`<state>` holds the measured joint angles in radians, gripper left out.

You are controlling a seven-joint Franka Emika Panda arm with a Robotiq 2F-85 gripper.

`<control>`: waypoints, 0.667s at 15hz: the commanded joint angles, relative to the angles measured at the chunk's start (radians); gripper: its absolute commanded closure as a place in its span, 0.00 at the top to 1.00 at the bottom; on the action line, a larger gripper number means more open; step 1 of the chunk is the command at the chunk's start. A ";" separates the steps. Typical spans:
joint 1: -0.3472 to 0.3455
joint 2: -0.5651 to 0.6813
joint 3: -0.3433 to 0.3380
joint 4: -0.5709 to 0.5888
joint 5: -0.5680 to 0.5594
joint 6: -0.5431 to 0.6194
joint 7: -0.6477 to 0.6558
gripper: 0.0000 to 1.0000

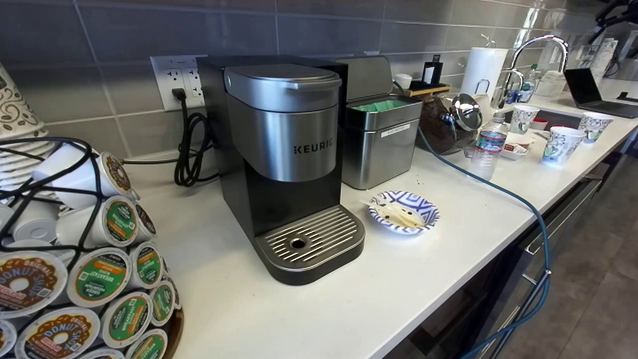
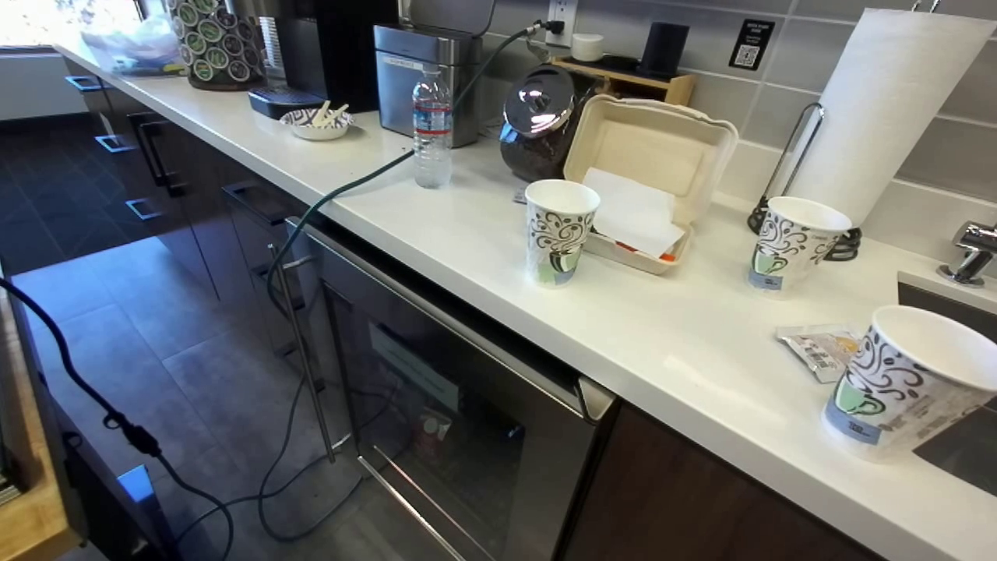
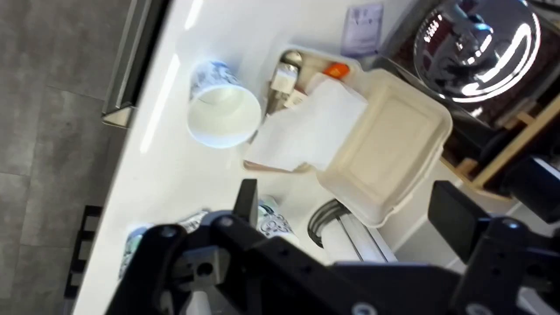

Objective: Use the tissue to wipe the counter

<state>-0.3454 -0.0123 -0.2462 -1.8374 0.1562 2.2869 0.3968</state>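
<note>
One end effector (image 3: 348,201) stands closest in the wrist view, its jaws spread well apart and holding nothing. In an exterior view, a paper cup (image 2: 896,389) stands at the near right, with a packet (image 2: 822,351) just to its left; from there the surface (image 2: 685,343) runs leftward to the farther cup (image 2: 557,234). Behind the farther cup sits an open takeout box (image 2: 654,144), lid (image 3: 376,140) raised, and across its base lies the tissue (image 2: 631,210), loosely spread, with small items (image 3: 284,83) showing beside it in the wrist view. The step in hand looks to be picking up the tissue. To do it well, come in from above, take a generous fold rather than a corner, which could tear, and keep the jaws off the farther cup on the near side and the lid on the far side. Close on the tissue alone, not on the items or the box rim; then lift straight up before going sideways, since so light a box could drag along. For the wipe, lay the tissue flat and press gently between the farther cup and the packet. The jar (image 2: 537,101) behind the box, to the left, sets the limit for any reach beyond.
</note>
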 commanded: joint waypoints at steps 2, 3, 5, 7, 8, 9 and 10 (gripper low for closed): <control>0.025 0.244 0.000 0.101 0.214 0.266 -0.073 1.00; 0.020 0.297 0.011 0.130 0.251 0.293 -0.091 1.00; 0.003 0.400 0.037 0.216 0.293 0.259 -0.104 1.00; 0.003 0.499 0.035 0.315 0.250 0.211 -0.065 1.00; 0.000 0.540 0.038 0.361 0.243 0.194 -0.059 1.00; -0.006 0.583 0.042 0.412 0.238 0.172 -0.058 1.00; -0.013 0.625 0.045 0.461 0.236 0.158 -0.056 1.00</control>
<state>-0.3300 0.4785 -0.2124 -1.5575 0.4022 2.5246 0.3204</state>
